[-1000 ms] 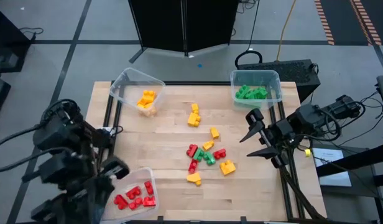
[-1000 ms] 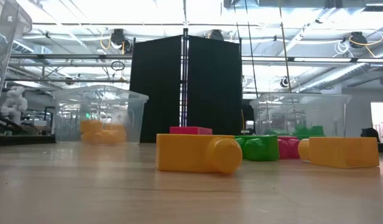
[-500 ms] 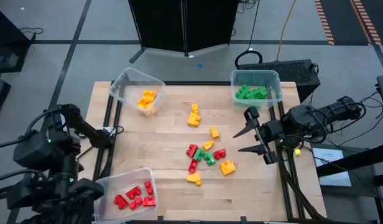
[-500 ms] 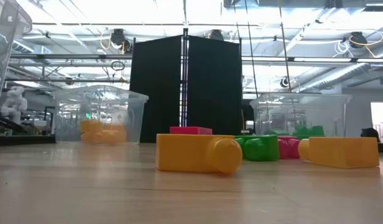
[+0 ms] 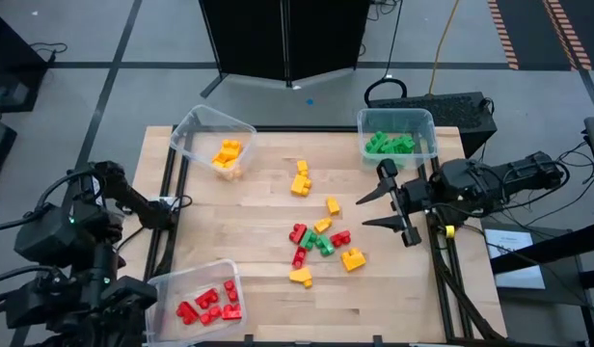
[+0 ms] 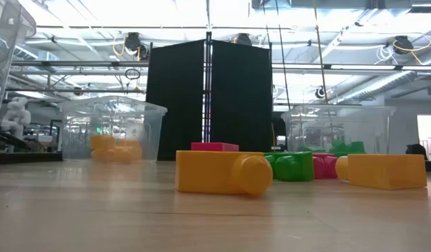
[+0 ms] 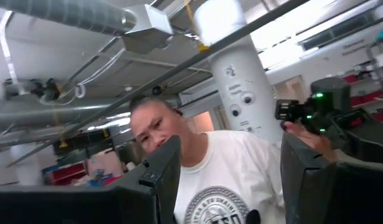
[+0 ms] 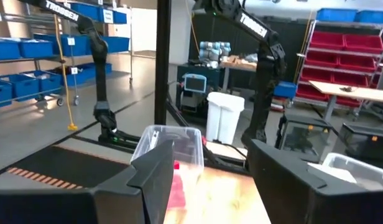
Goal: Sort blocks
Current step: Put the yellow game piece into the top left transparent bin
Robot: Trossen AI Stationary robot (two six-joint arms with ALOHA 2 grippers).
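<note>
Jaws spread on right gripper (image 5: 382, 204); small studded red/yel/grn blocks (image 5: 321, 239) loose mid-table.

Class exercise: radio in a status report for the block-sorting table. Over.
Right gripper open, empty, at table's right edge. Left gripper open, empty, off table's left side. Loose blocks mid-table, unsorted. Nothing in the way. Over.

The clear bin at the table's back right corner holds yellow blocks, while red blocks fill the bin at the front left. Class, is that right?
Not quite. The high view shows the back right bin holds green blocks, not yellow. The red blocks do sit in the front left bin.
</note>
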